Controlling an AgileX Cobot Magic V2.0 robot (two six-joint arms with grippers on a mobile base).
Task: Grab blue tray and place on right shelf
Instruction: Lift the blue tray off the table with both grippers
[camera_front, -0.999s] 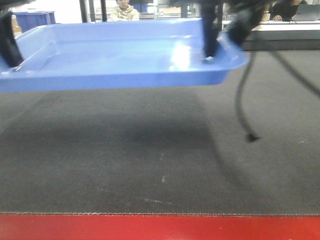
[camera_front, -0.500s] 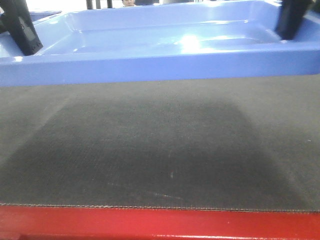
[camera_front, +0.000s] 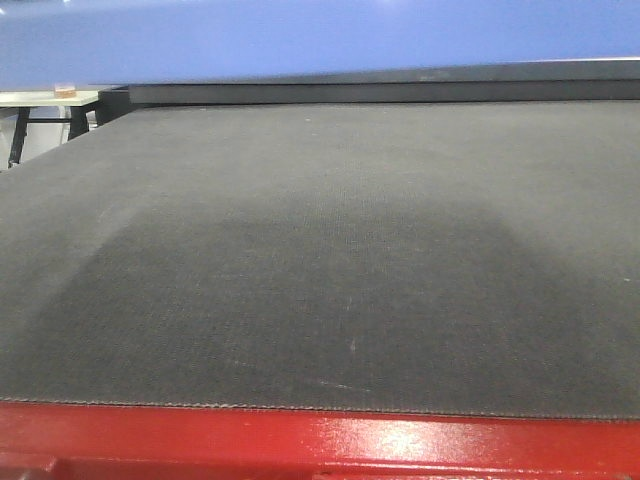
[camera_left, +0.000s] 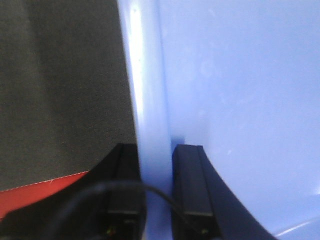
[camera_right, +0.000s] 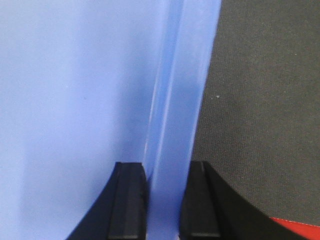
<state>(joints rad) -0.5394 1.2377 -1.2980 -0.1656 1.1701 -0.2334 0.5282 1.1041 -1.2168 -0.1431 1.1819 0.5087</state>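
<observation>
In the front-facing view, we see the blue tray (camera_front: 320, 40) only as a broad blue band across the top of the frame. It hangs above the black mat (camera_front: 320, 200) and clear of it, since the mat's far side shows beneath the band. A soft shadow (camera_front: 300, 300) lies on the middle of the mat. A red edge (camera_front: 320, 445) runs along the mat's near side, and past its far left corner stands a pale table (camera_front: 40, 98). We see neither gripper here.

In the left wrist view, the left gripper (camera_left: 156, 200) is closed on the tray's rolled rim. One dark finger (camera_left: 192, 190) sits inside the tray against the wall, and the other sits outside it on the side of the mat. The rim fills the narrow gap between them. The tray floor spreads away from the mat, filling the right of the picture. A thin dark cable (camera_left: 155, 192) loops across the fingers, and the mat's red border shows low at the left.

In the right wrist view, the right gripper (camera_right: 164, 205) pinches the opposite rim the same way, with its fingers drawn close and only the rim between them. One finger is over the tray floor and the other is over the mat. Here the mat lies to the right, with a sliver of its red border at the bottom corner.
</observation>
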